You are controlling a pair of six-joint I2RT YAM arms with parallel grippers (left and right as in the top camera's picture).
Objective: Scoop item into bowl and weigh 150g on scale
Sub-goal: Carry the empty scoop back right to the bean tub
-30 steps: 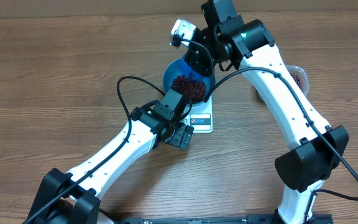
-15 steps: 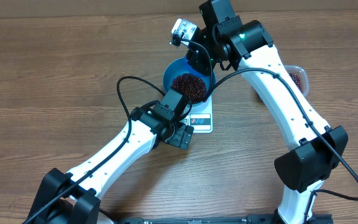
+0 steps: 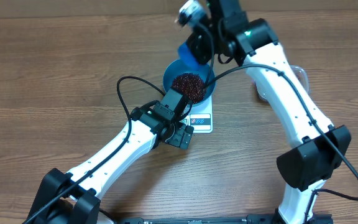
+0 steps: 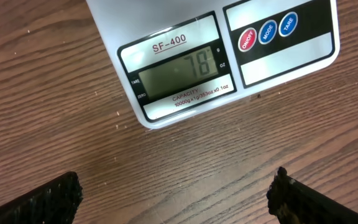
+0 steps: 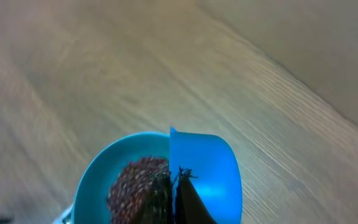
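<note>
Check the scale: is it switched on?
On: in the left wrist view, the scale display shows digits reading 78.

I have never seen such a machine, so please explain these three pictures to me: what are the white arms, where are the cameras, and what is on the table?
These are two robot arms at a wooden table. One picture looks down from above; the other two come from a camera on each wrist. A blue bowl of red-brown beans stands on a white scale, whose display reads 78. The left gripper hangs open above the table before the scale, holding nothing. The right gripper is shut on a blue scoop over the bowl's edge.
</note>
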